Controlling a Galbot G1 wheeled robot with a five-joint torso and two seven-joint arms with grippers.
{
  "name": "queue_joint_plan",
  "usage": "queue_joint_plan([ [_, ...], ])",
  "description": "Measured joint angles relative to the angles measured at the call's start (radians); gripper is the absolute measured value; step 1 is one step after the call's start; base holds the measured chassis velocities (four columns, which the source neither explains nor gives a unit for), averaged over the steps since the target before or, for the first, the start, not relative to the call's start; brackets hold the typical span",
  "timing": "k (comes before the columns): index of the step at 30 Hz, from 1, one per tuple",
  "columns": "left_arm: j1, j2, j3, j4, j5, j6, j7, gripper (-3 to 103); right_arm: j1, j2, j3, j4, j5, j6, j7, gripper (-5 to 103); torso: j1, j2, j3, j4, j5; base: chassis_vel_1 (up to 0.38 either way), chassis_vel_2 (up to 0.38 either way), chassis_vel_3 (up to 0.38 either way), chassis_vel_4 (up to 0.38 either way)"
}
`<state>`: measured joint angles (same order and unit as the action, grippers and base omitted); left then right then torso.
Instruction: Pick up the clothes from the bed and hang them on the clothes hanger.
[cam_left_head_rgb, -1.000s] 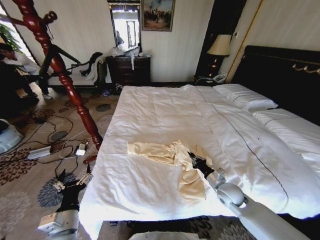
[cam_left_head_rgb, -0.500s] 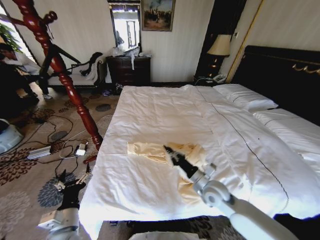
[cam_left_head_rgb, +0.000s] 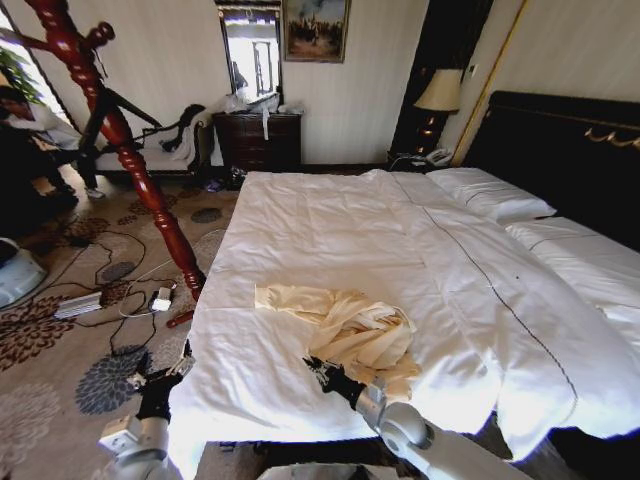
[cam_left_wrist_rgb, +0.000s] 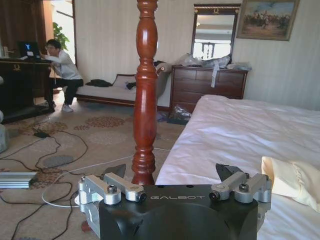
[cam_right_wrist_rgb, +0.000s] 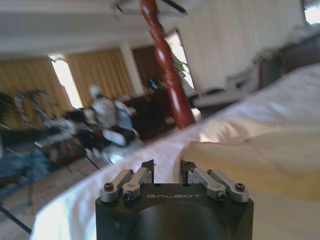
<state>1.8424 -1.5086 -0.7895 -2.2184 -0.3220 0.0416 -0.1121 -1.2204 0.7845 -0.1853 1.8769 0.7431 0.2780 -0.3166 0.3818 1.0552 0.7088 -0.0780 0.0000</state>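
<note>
The clothes (cam_left_head_rgb: 360, 330), a pale cream shirt, lie bunched on the white bed (cam_left_head_rgb: 330, 230) near its front edge. My right gripper (cam_left_head_rgb: 318, 368) sits at the bunch's near-left edge, its folds running toward the fingertips. In the right wrist view the right gripper (cam_right_wrist_rgb: 166, 170) has its fingers nearly together, and the clothes (cam_right_wrist_rgb: 260, 160) reach up against one finger. My left gripper (cam_left_head_rgb: 165, 380) hangs low beside the bed's left side. In the left wrist view the left gripper (cam_left_wrist_rgb: 172, 172) is open and holds nothing; a shirt sleeve (cam_left_wrist_rgb: 295, 180) lies on the bed (cam_left_wrist_rgb: 235, 130). The clothes hanger is in view by the bed's left side.
A tall red turned wooden post (cam_left_head_rgb: 130, 150) stands on the carpet by the bed's left side, the same post (cam_left_wrist_rgb: 144, 100) close ahead of my left gripper. Cables and a power strip (cam_left_head_rgb: 90, 300) litter the floor. A dark dresser (cam_left_head_rgb: 258, 140) and the black headboard (cam_left_head_rgb: 570, 150) stand behind.
My right gripper swept left across the shirt, then drew back toward the bed's near edge. The shirt went from spread flat to a raised bunch. The left gripper came down.
</note>
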Motion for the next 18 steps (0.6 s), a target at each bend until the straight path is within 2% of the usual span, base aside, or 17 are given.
queue_joint_plan([
  [1,0.000,0.000,0.000,0.000,0.000,0.000,0.000,100,0.000,0.000,0.000,0.000,0.000,0.000,0.000,27,0.000,0.000,0.000,0.0000,0.0000,0.000,0.000,0.000,0.000],
  [4,-0.011,0.018,0.013,0.024,0.005,0.001,0.001,100,-0.031,-0.039,0.103,0.019,0.053,0.074,-0.172,43,0.000,0.000,0.000,0.0002,0.0001,0.000,0.000,0.000,0.000],
  [5,-0.011,0.018,0.013,0.024,0.005,0.001,0.001,100,-0.031,-0.039,0.103,0.019,0.053,0.074,-0.172,43,0.000,0.000,0.000,0.0002,0.0001,0.000,0.000,0.000,0.000],
  [6,-0.017,0.023,0.017,0.034,0.008,0.001,0.002,100,-0.044,-0.053,0.145,0.021,0.063,0.086,-0.227,43,0.000,0.000,0.000,0.0002,0.0000,0.000,0.000,0.000,0.000],
  [7,-0.028,0.026,0.024,0.046,0.011,0.001,0.002,100,-0.063,-0.068,0.199,0.019,0.048,0.087,-0.278,48,0.000,0.000,0.000,0.0000,-0.0004,0.000,0.000,0.000,0.000],
  [10,-0.044,0.027,0.037,0.060,0.011,0.002,0.002,100,-0.085,-0.080,0.241,0.006,-0.004,0.076,-0.306,60,0.000,0.000,0.000,0.0002,-0.0002,0.000,0.000,0.000,0.000],
  [12,-0.057,0.026,0.050,0.071,0.011,0.006,0.002,100,-0.109,-0.084,0.241,-0.006,-0.084,0.028,-0.257,71,0.000,0.000,0.000,0.0000,0.0001,0.000,0.000,0.000,0.000],
  [13,-0.061,0.026,0.054,0.073,0.010,0.008,0.001,100,-0.116,-0.083,0.231,-0.010,-0.132,-0.007,-0.187,76,0.000,0.000,0.000,-0.0001,0.0001,0.000,0.000,0.000,0.000],
  [14,-0.061,0.026,0.054,0.073,0.010,0.008,0.001,100,-0.116,-0.083,0.231,-0.010,-0.132,-0.007,-0.187,76,0.000,0.000,0.000,-0.0001,0.0001,0.000,0.000,0.000,0.000],
  [15,-0.063,0.027,0.057,0.074,0.008,0.009,0.001,100,-0.119,-0.079,0.220,-0.014,-0.181,-0.054,-0.099,76,0.000,0.000,0.000,-0.0002,0.0000,0.000,0.000,0.000,0.000],
  [16,-0.063,0.031,0.058,0.074,0.004,0.011,0.000,100,-0.117,-0.070,0.209,-0.019,-0.230,-0.122,0.006,81,0.000,0.000,0.000,0.0000,0.0002,0.000,0.000,0.000,0.000],
  [18,-0.063,0.042,0.057,0.073,-0.008,0.014,-0.004,100,-0.108,-0.059,0.201,-0.022,-0.253,-0.241,0.175,91,0.000,0.000,0.000,0.0003,0.0003,0.000,0.000,0.000,0.000],
])
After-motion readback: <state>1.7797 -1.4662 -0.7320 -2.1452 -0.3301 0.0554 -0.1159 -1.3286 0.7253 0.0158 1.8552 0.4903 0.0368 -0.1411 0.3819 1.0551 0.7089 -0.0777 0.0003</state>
